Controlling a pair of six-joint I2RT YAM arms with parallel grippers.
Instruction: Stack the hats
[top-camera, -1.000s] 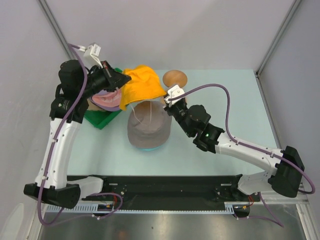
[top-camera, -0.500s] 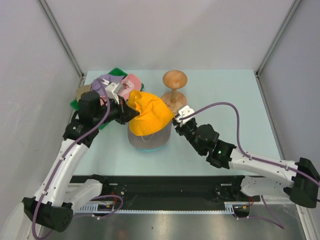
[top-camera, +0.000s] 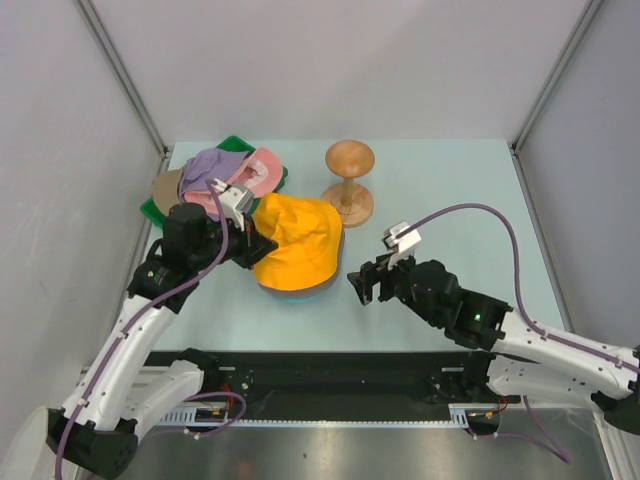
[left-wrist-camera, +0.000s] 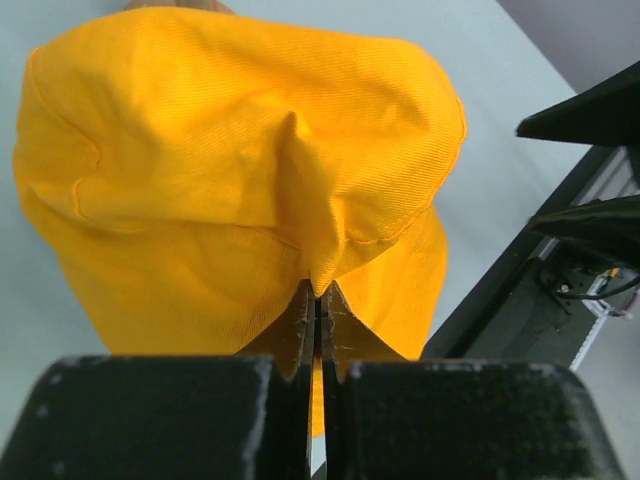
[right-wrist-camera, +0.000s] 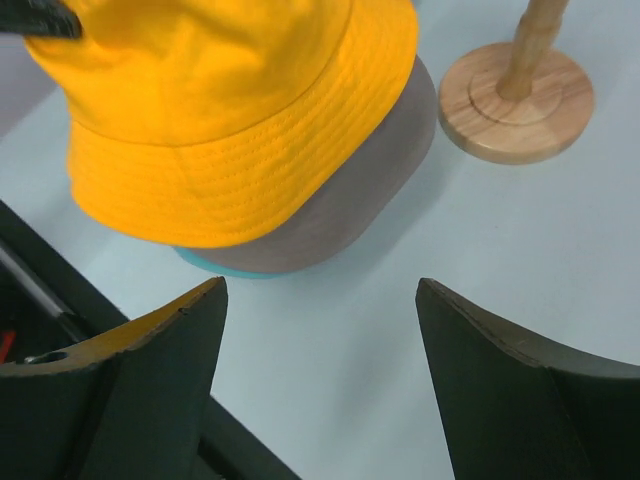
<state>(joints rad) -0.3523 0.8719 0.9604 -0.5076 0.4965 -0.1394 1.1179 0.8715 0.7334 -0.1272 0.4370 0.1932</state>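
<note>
Table (top-camera: 450, 180): left pincer (left-wrist-camera: 318, 296) clamps orange hat (top-camera: 298, 248), now atop grey hat (right-wrist-camera: 372, 188); right pincer (right-wrist-camera: 320, 290) apart.

Left hand (left-wrist-camera: 318, 298) clamped; right hand (right-wrist-camera: 320, 295) splayed

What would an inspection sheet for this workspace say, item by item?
Surface: pale table, flat.
Job's things: orange hat draped over grey hat, teal hat at the bottom; pink hat, lavender hat and tan cap piled in green tray.
Clutter: wooden stand, upright, beside the stack.
Pincers: left pincer shut on the orange hat's cloth; right pincer open, empty, apart from the stack.
Cables: purple cables along both arms, looping free.
Surroundings: grey walls; nothing else seen.
</note>
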